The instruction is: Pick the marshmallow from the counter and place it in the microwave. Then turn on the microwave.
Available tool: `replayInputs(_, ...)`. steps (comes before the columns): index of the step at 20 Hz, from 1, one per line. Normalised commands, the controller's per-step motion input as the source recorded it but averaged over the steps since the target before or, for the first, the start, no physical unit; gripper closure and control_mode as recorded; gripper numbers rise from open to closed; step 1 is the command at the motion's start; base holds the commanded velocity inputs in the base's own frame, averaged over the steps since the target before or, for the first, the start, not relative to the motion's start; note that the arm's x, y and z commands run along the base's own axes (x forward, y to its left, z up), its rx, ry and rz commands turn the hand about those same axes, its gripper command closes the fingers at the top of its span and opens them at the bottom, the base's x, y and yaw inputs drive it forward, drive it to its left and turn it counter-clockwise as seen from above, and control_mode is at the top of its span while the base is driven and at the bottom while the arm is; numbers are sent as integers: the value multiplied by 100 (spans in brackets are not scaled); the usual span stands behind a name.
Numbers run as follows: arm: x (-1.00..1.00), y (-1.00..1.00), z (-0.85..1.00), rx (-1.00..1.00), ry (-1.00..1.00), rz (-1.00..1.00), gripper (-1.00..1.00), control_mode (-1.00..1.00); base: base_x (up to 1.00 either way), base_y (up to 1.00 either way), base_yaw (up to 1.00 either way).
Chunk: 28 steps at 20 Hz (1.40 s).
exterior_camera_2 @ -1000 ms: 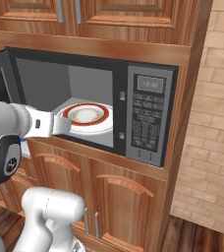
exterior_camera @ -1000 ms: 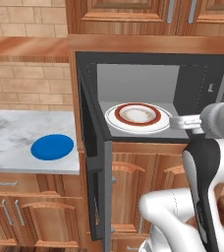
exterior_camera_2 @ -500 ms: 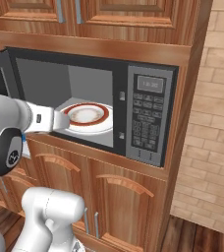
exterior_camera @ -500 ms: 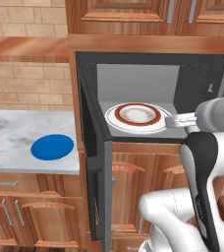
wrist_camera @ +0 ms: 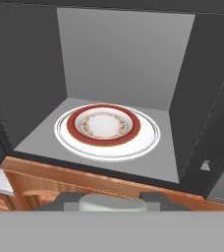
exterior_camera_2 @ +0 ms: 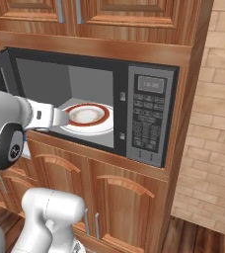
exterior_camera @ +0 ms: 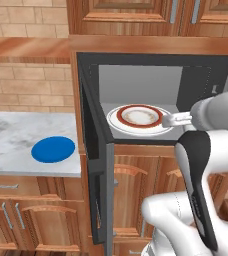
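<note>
Marshmallow held at the open microwave's mouth

The microwave (exterior_camera: 151,75) stands open, its red-rimmed plate (wrist_camera: 106,129) bare inside; a blue plate (exterior_camera: 53,149) lies on the bench (exterior_camera: 16,150). The jaws (wrist_camera: 109,203) grip the marshmallow (wrist_camera: 109,203) just outside the cavity's front edge.

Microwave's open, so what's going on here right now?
The arm's pincer holds the marshmallow just outside the open microwave. In the hand view, the white piece sits between the fingertips. The red-rimmed plate inside has nothing on it yet. The blue plate lies on the counter.
</note>
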Motion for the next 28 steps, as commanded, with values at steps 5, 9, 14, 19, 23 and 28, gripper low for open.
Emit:
replayInputs(5,26,0,-9,0,0,0,100,-100,0,0,0)
replayInputs(9,28,2,-12,0,0,0,100,-100,0,0,0)
replayInputs(14,26,2,-13,0,0,0,100,-100,0,0,0)
replayInputs(19,26,2,-9,0,1,0,100,-100,0,0,0)
replayInputs(23,27,3,-8,0,2,0,100,-100,0,0,0)
replayInputs(28,26,5,-8,0,3,0,100,-100,0,0,0)
